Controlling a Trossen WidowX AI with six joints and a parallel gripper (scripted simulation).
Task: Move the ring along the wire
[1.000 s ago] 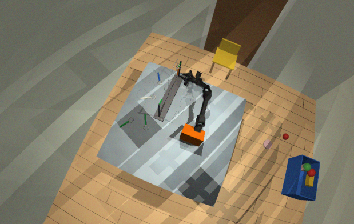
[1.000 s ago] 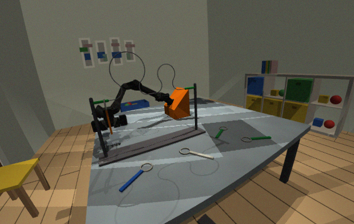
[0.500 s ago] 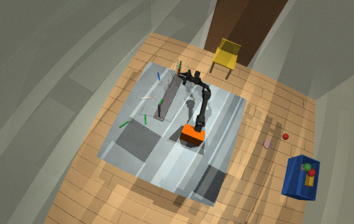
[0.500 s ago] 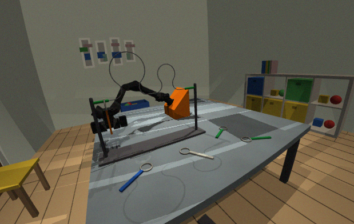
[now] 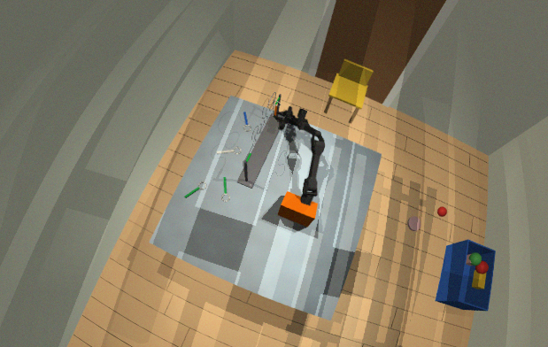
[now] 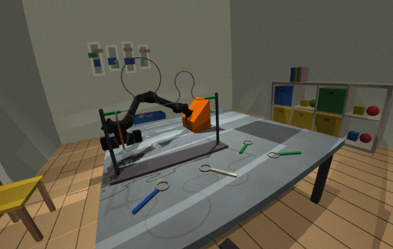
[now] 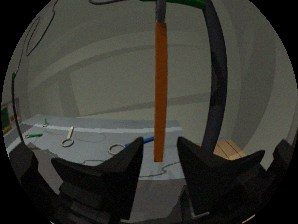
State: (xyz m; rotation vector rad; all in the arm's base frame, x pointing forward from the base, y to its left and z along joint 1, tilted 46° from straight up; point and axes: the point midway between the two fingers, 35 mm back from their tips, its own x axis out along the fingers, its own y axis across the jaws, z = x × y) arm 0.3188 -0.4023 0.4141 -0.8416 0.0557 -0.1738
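Note:
The ring (image 6: 116, 117) (image 7: 160, 11) appears nearly edge-on and hangs on the green part (image 6: 108, 113) (image 7: 192, 3) beside one post (image 6: 110, 152) (image 7: 219, 80). Its orange handle (image 5: 276, 109) (image 6: 120, 134) (image 7: 160, 90) hangs straight down. My gripper (image 6: 122, 139) (image 7: 160, 141) is open; in the wrist view the handle's lower end appears between the fingertips, with a gap on both sides. How deep the handle sits between them is hard to tell. The other green part (image 5: 248, 157) (image 6: 210, 98) is beside the far post (image 5: 245, 172) (image 6: 217, 121).
The thin grey wire (image 6: 160, 77) rises in two loops between the posts, above the dark base (image 5: 262, 152) (image 6: 172, 160). The near post stands close to my fingers. Blue (image 6: 145, 201), white (image 6: 224, 172) and green (image 6: 289, 153) ringed sticks lie on the table. An orange block (image 5: 297, 209) (image 6: 199, 115) is by the arm's base.

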